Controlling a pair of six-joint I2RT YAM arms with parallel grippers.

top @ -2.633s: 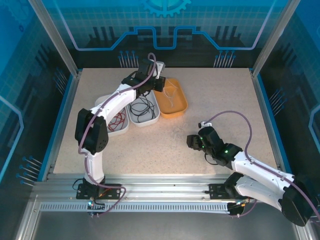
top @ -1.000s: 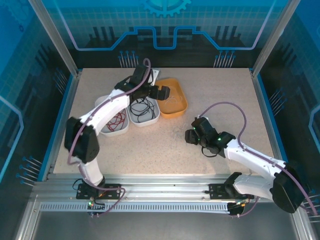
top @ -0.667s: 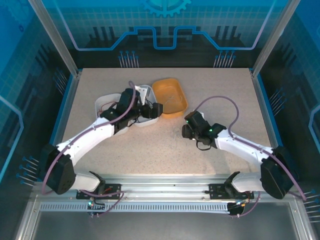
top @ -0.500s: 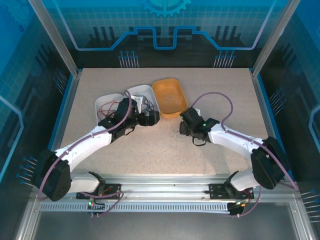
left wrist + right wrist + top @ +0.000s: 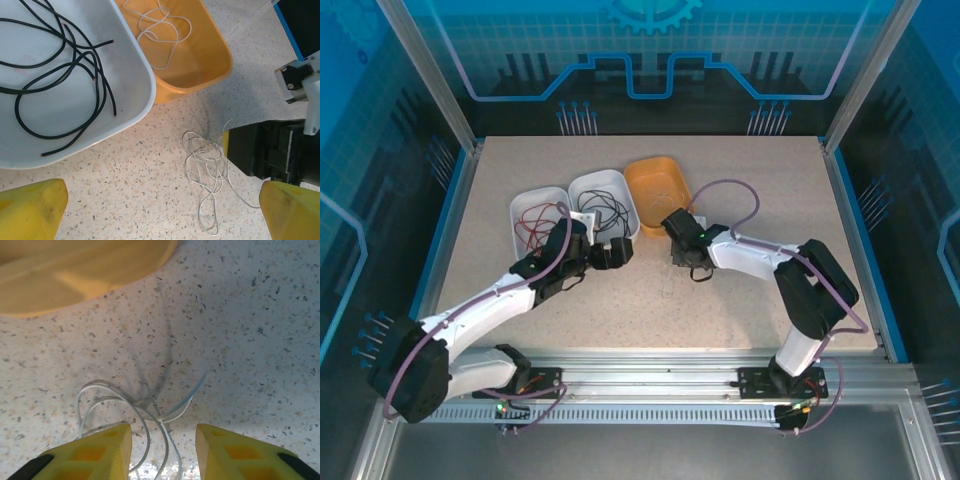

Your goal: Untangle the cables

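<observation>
Left end effector [image 5: 160, 215]: spread wide, pulled back.
Right end effector [image 5: 162, 436]: advanced, narrower, still gapped, astride white cable [image 5: 150, 409].

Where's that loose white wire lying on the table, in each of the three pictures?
Top camera: too thin to make out; look at the right gripper, just in front of the orange tray.
Left wrist: loose white wire right of centre, below the orange tray.
Right wrist: bottom centre, between the yellow fingers.
Shared landmark: the orange tray.
</observation>
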